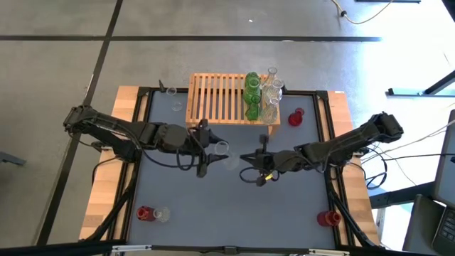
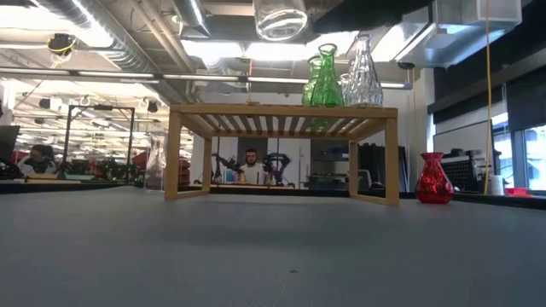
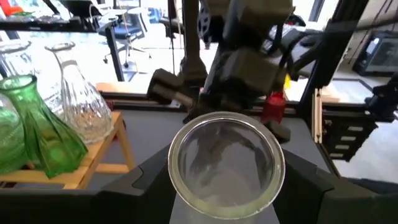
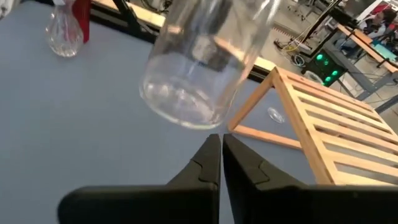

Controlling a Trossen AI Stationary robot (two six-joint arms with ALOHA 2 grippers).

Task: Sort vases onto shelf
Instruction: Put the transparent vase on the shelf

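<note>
Light-wood shelf (image 1: pixel 217 98); green vases (image 1: pixel 252 94); clear vases (image 1: pixel 271 92); red vase (image 1: pixel 295 117); dark-grey table mat (image 1: pixel 227 206).

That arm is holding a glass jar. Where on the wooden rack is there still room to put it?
The rack has its left and middle slats bare, from its left edge across to the green vases. The right end is crowded: green and clear vases stand packed together there. The left arm's fingers hold the clear jar just in front.

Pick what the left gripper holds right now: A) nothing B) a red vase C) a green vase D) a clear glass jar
D: the left wrist view shows the left gripper closed around a clear glass jar, rim toward the camera; the high view shows the same jar at that gripper's tip, just in front of the wooden shelf.
</note>
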